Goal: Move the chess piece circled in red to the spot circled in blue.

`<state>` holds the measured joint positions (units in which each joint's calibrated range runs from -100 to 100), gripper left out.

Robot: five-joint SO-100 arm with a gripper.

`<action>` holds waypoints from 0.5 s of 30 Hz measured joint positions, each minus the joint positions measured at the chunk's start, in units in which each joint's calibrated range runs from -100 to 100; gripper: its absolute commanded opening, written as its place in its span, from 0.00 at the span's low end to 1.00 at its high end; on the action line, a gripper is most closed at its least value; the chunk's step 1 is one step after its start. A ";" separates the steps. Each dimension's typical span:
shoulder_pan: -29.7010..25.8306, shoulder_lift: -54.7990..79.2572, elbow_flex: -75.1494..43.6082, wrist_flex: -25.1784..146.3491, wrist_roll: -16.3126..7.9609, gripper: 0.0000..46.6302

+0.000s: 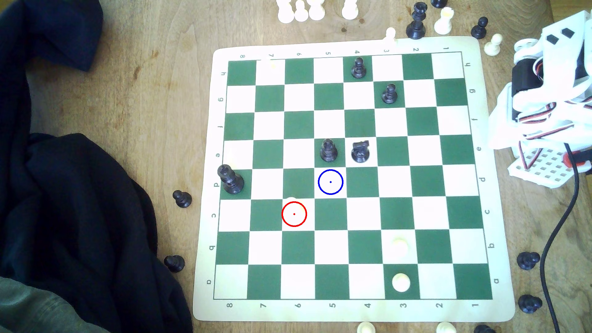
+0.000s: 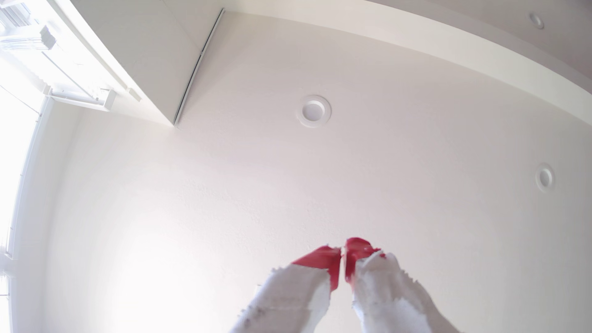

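Note:
The chess piece (image 1: 292, 205) is a washed-out cream shape inside the red ring, on a white square of the green-and-white board (image 1: 352, 312). It nearly blends into its square. The spot (image 1: 330, 182) is the blue-ringed white square one column toward the exterior view's right and one row further up. The white arm (image 1: 551, 96) sits folded off the board's right edge, far from both. In the wrist view my gripper (image 2: 342, 251) points up at a ceiling. Its red-tipped fingers (image 2: 320, 261) are pressed together with nothing between them.
Black pieces stand just above the spot (image 1: 328, 150) (image 1: 360, 152), at the board's left edge (image 1: 231, 179) and near the top (image 1: 358, 68). Two cream pieces (image 1: 400, 282) sit lower right. Loose pieces ring the board. Dark cloth (image 1: 80, 192) lies left; a black cable (image 1: 560, 224) runs right.

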<state>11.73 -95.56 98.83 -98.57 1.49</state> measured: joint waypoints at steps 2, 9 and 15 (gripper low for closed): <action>0.00 0.00 0.00 0.00 0.00 0.00; -8.55 -0.08 0.00 30.84 0.00 0.00; -9.07 -0.08 0.00 63.35 0.00 0.00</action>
<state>2.65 -95.64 98.83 -35.22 1.49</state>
